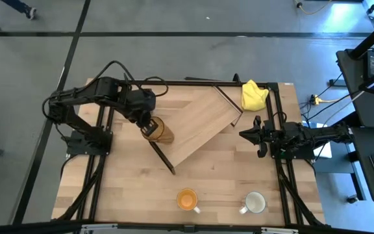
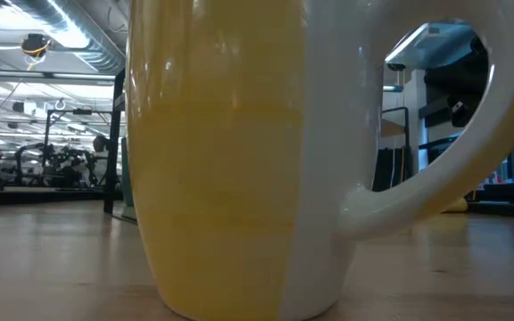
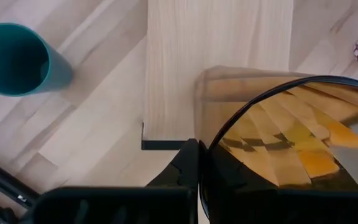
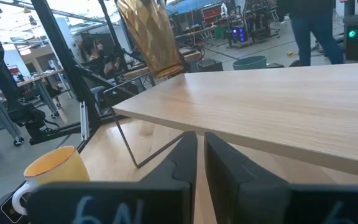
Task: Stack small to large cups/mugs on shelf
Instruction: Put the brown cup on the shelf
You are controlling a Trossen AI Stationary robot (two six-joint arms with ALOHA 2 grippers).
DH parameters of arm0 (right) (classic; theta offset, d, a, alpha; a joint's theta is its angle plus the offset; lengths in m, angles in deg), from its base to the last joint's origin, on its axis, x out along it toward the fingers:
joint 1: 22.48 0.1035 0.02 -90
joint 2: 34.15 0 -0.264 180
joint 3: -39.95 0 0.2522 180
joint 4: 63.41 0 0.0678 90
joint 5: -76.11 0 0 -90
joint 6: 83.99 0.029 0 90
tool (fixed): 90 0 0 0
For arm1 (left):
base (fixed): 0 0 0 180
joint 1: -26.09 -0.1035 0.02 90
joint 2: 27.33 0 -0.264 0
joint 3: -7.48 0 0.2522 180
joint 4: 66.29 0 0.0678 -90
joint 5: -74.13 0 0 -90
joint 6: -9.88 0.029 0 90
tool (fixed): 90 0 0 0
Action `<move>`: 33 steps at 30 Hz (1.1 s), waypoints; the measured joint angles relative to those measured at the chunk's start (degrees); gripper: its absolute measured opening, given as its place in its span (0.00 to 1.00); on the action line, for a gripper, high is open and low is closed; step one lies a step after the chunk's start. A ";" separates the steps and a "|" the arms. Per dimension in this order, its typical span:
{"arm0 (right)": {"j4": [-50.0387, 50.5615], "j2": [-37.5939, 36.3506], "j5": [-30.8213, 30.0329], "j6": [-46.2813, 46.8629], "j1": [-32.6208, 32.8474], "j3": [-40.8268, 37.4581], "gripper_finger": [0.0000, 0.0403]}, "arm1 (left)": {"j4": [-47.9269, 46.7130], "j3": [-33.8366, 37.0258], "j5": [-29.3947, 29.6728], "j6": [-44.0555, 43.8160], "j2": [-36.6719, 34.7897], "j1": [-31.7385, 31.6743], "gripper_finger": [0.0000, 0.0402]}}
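Note:
My left gripper (image 1: 149, 123) is shut on the amber ribbed glass tumbler (image 1: 160, 132), over the left end of the light-wood shelf (image 1: 200, 127). The shelf lies slantwise across the table's middle, raised on thin dark wire legs. The dark teal cup (image 3: 12, 59) stands upright on the table beside that shelf end. The orange mug (image 1: 187, 199) and the white mug (image 1: 254, 203) stand upright near the table's front edge. My right gripper (image 1: 249, 134) waits shut at the right edge, pointing level at the shelf. My left gripper has the tumbler by its rim (image 3: 211, 144), one finger (image 3: 188, 168) outside the wall and the other inside. The fingers come from above, slanting down. The tumbler (image 4: 149, 34) hangs tilted below them over the shelf's end; whether its base touches the board I cannot tell.
A yellow cloth (image 1: 253, 94) lies at the table's far right corner, past the shelf's far end. In the low view the orange mug (image 2: 230, 160) fills the picture. Bare tabletop lies between the shelf and the two mugs in front. People stand beyond the table.

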 joint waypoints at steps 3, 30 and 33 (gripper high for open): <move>0.00 0.00 0.00 0.00 0.02 0.00 0.08 | -0.05 0.02 0.22 0.35 0.00 0.48 0.00; 0.00 0.00 -0.01 0.00 0.02 0.01 0.08 | 1.94 1.80 4.23 -0.81 -0.35 4.35 0.01; 0.00 -0.01 0.00 0.00 0.01 0.00 0.08 | 4.71 1.78 4.34 -0.02 0.40 4.35 0.01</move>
